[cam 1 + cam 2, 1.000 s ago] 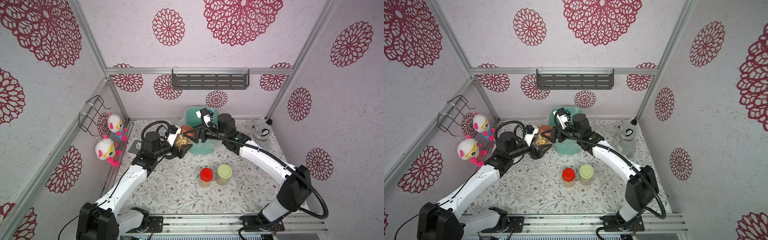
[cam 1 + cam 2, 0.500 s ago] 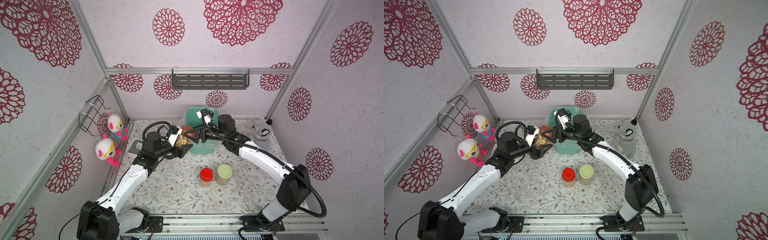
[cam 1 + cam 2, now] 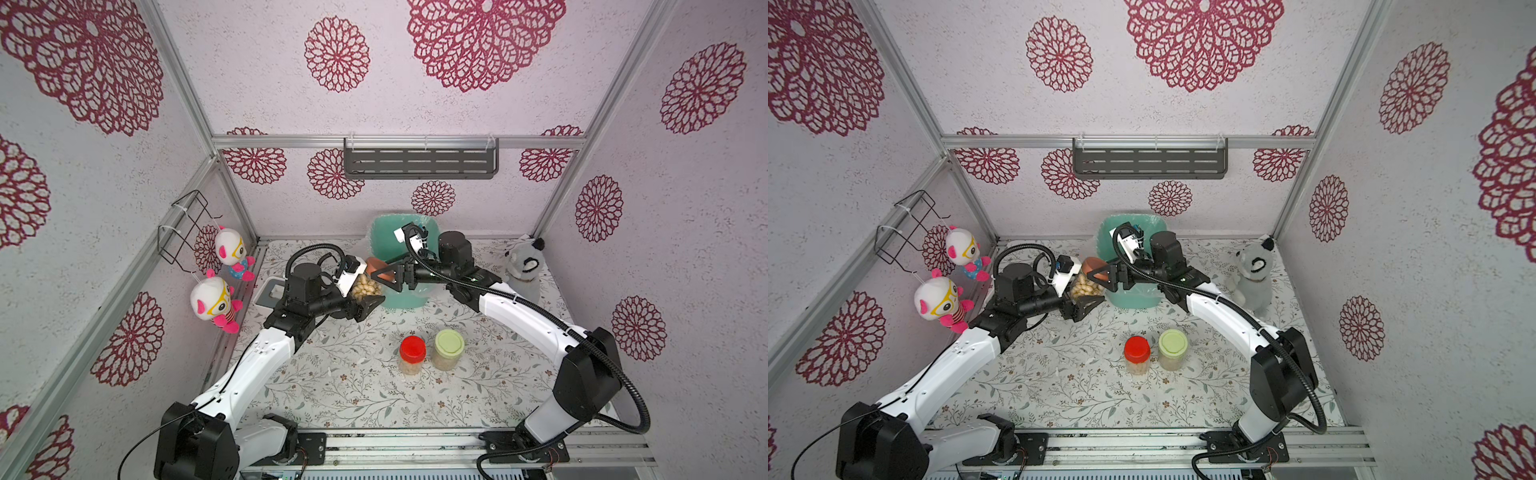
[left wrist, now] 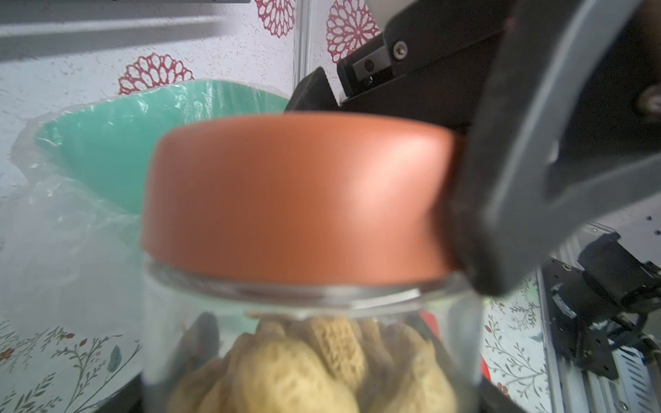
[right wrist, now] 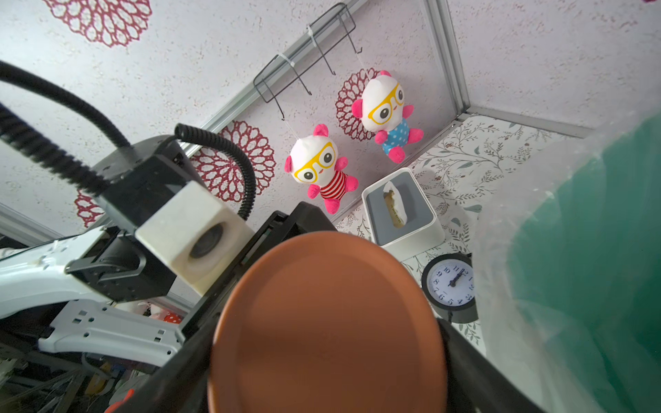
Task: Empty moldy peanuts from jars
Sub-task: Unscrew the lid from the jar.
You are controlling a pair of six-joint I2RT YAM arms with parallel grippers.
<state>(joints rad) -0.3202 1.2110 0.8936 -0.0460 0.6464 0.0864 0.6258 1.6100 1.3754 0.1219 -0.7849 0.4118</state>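
Gripping jar [image 3: 1082,286] of peanuts [image 4: 304,364] w/ L tool [image 3: 368,293], just left of teal bin [image 3: 380,241]; clamping its brown-orange lid [image 5: 327,321] w/ R tool [image 3: 380,275].

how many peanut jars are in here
3. The brown-lidded jar is held up in the left pincer by the teal bin; the red-lidded jar and green-lidded jar stand side by side mid-table. None seems hidden.
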